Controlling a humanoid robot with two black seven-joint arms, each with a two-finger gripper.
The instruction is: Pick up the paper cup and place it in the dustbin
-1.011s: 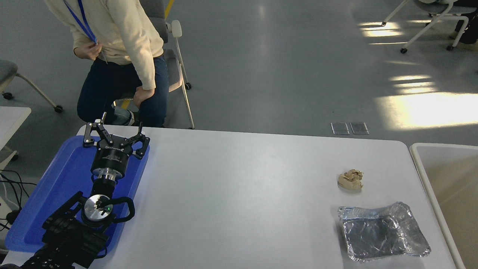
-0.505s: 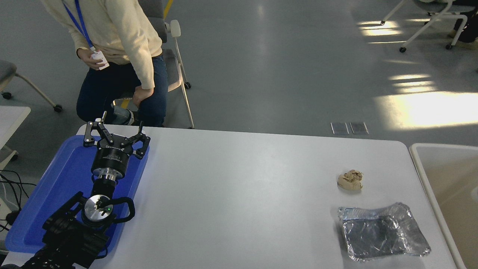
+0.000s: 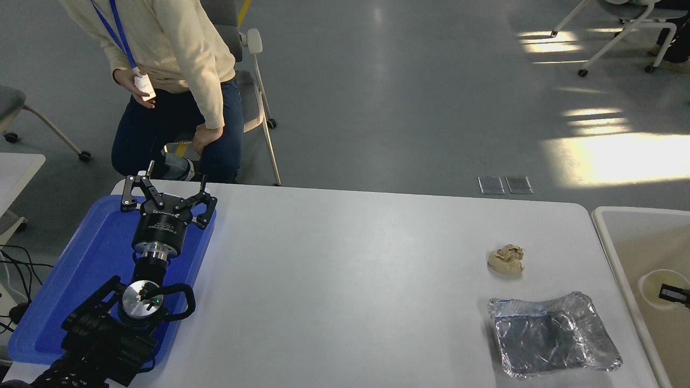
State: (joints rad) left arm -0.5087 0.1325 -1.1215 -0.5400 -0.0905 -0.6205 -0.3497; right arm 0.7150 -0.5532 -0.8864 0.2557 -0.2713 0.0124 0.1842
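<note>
Now, white paper cup (image 3: 659, 288) over dustbin (image 3: 606, 237), pinched by right end effector (image 3: 674, 294).

Left arm: parked at your lower left, forearm pointing away from you; left gripper (image 3: 166, 191) at its far end, fingers (image 3: 128, 195) spread wide, nothing between them.
Right arm: almost wholly out of frame; you see only a black tip of the right gripper (image 3: 674, 294) at the right edge, finger state unreadable.

One head camera sat high on the robot's side, looking forward and down across the white worktop (image 3: 345, 280). It stood well back, floor showing toward 12 o'clock, the left arm entering at 7 o'clock.
</note>
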